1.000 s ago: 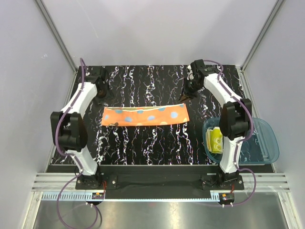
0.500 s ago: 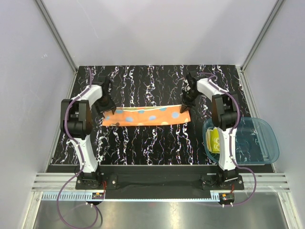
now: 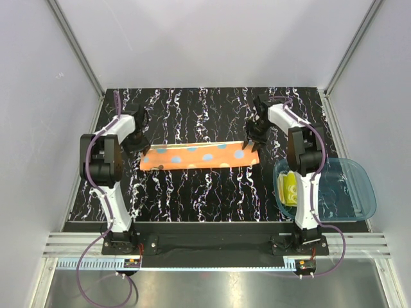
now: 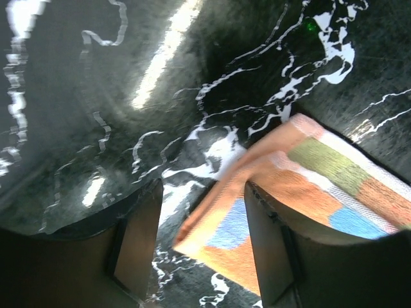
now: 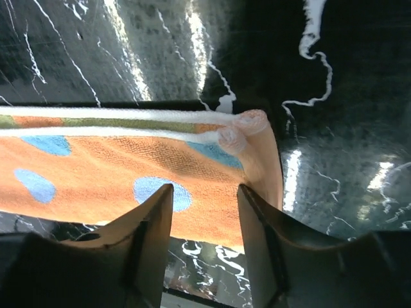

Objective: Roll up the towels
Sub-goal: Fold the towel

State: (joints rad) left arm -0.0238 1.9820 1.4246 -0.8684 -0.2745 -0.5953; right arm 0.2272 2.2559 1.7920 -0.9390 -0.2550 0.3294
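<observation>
Both the left gripper (image 3: 142, 145) and right gripper (image 3: 249, 145) are spread over the orange towel's (image 3: 196, 156) end edges, apparently touching it.

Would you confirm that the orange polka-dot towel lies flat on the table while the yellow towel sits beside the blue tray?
Not quite: the yellow towel sits inside the blue tray, as the top external view shows. The orange polka-dot towel does lie flat on the table.

You brought the left gripper (image 3: 137, 137) and right gripper (image 3: 250, 139) in from the far corners to the ends of the orange blue-dotted folded cloth strip (image 3: 199, 156), which shifted slightly.
</observation>
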